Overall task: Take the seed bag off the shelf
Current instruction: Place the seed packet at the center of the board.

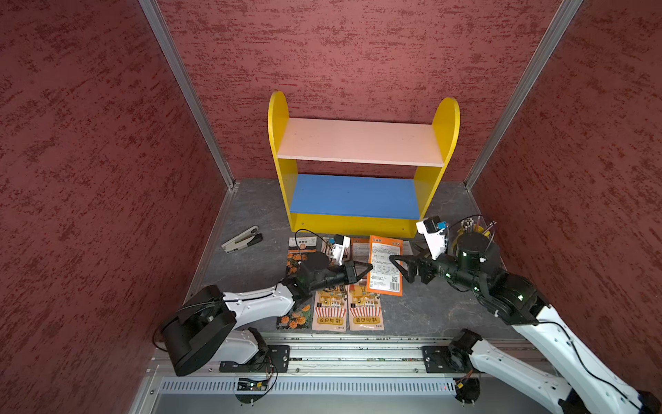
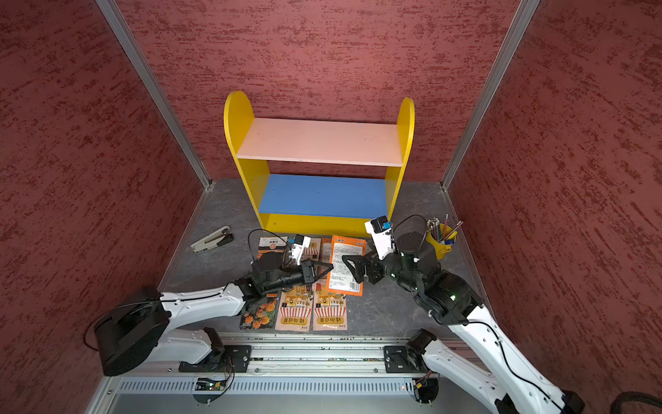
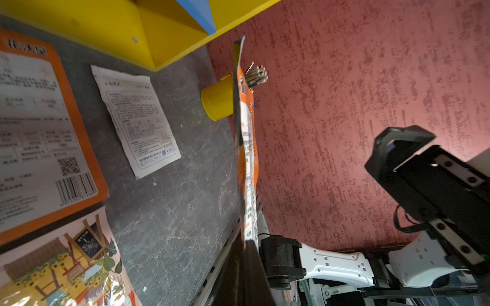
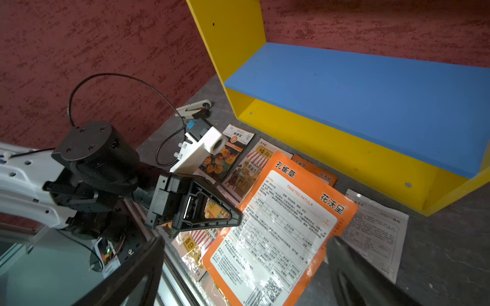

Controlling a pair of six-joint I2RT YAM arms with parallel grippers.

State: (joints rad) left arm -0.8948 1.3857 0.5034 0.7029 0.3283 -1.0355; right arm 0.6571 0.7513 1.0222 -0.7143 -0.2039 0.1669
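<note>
The shelf (image 1: 358, 143) (image 2: 318, 143) stands against the back wall, and both its pink and blue boards are bare. In front of it an orange seed bag (image 1: 385, 265) (image 2: 344, 265) (image 4: 278, 225) hangs tilted just above the other packets. My left gripper (image 1: 369, 267) (image 2: 329, 267) (image 3: 244, 251) is shut on the bag's left edge. The left wrist view shows the seed bag (image 3: 245, 132) edge-on, running into the jaws. My right gripper (image 1: 399, 269) (image 2: 349, 267) (image 4: 246, 254) is open short of the bag and higher up, with nothing between its fingers (image 4: 344, 257).
Several seed packets (image 1: 329, 308) lie flat on the grey table between the arms. Among them are a second orange bag (image 3: 39, 132) and a white bag (image 3: 135, 119) (image 4: 376, 227). A stapler (image 1: 241, 239) lies at the left. A yellow pencil cup (image 2: 442, 240) stands behind my right arm.
</note>
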